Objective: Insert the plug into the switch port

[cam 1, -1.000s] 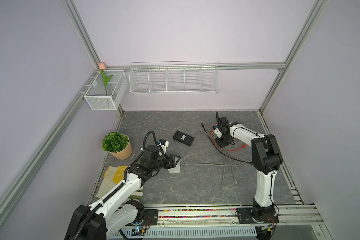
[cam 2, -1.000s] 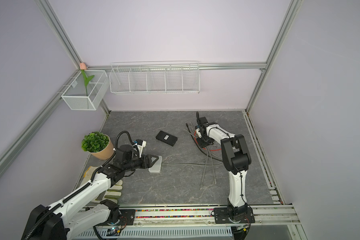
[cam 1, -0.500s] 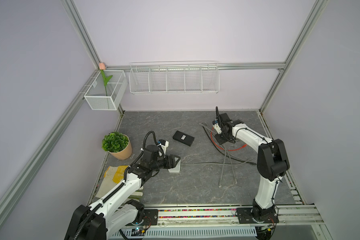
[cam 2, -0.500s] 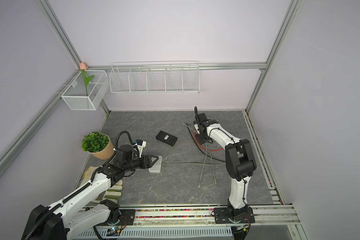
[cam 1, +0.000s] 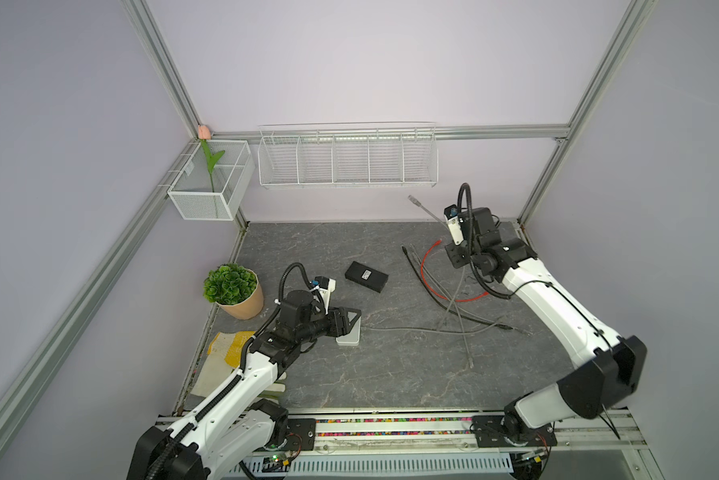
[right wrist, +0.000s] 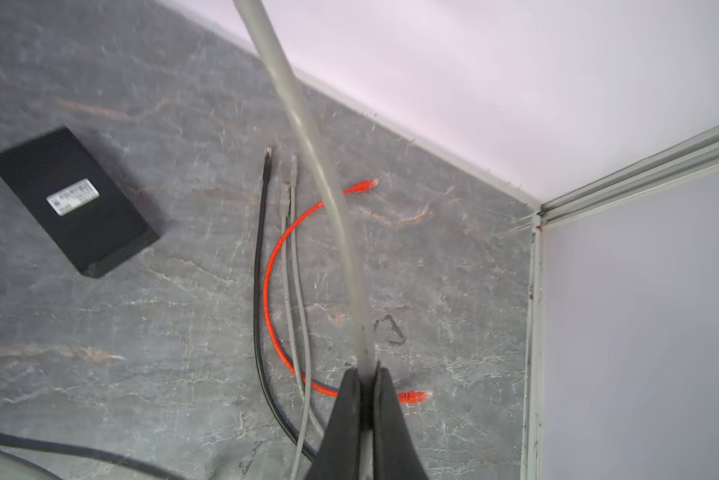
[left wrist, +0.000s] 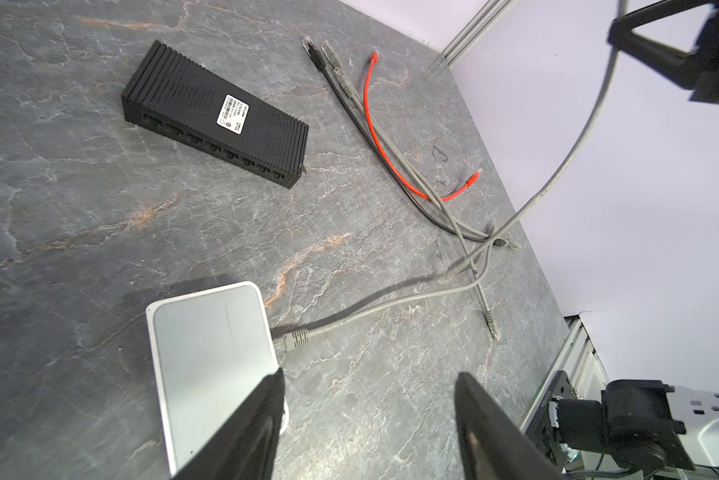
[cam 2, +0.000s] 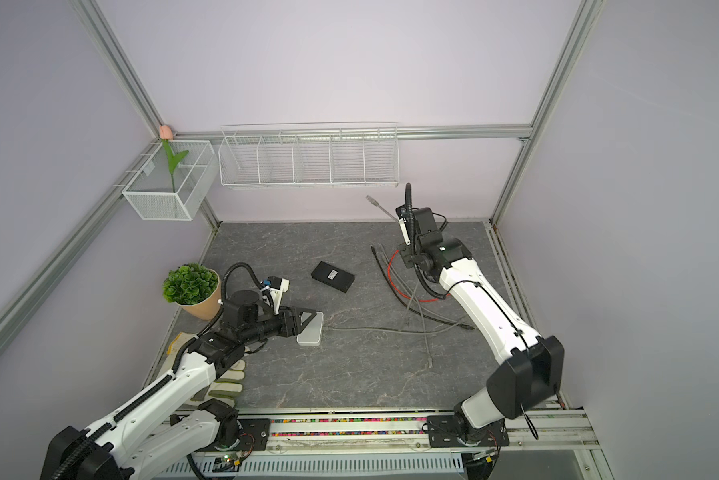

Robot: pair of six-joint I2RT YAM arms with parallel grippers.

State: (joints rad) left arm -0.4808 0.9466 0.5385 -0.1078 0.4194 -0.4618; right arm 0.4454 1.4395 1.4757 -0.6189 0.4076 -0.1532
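Clearly the plug (cam 1: 412, 198) is nowhere near a port yet. It hangs in the air at the free end of a gray cable (right wrist: 308, 133), raised above the bench (cam 1: 391, 374) and well apart from the black switch (cam 1: 366, 276), on the right arm's side of it. The right pincer (right wrist: 363, 378) is clamped on that cable some way behind the plug, not on the plug body.

On the black switch's other side, nearer the robot, lies a white switch (left wrist: 212, 353) with a second cable (left wrist: 349, 318) already seated in it. The left pincer (left wrist: 368, 376) stands with jaws apart, one finger over that box's corner, gripping nothing.

I judge the step in hand to be carrying the plug over. The next move calls for turning the plug to face a port, and the floppy free length probably needs a regrip closer to the tip.
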